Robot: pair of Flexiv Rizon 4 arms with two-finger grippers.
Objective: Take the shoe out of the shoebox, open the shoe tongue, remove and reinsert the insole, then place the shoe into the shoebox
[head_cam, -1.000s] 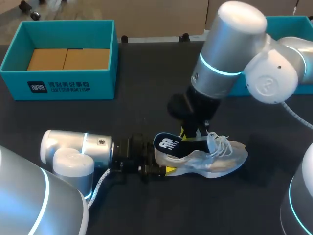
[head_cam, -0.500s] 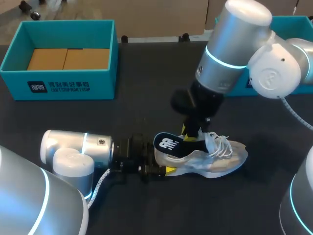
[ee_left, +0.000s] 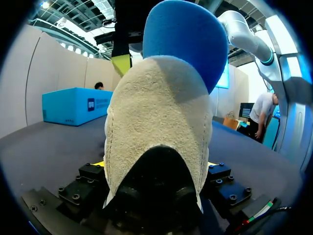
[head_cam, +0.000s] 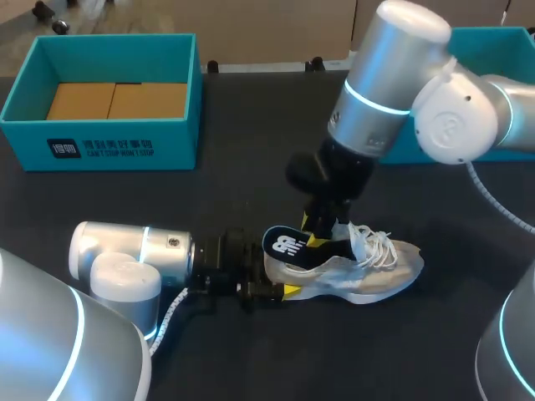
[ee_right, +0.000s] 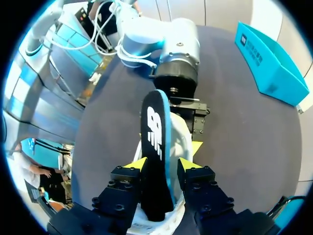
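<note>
If my right claw pulls at a slant, the insole may snag on the collar and drag the shoe out of my left claw, or the thin foam may slip free. My right claw stands just above the shoe's opening, tips narrowly apart, around the insole that sticks up at the shoe's heel end. My left claw grips the shoe's heel from both sides on the desk. The shoebox sits well apart from the shoe.

Right end effector above shoe
</note>
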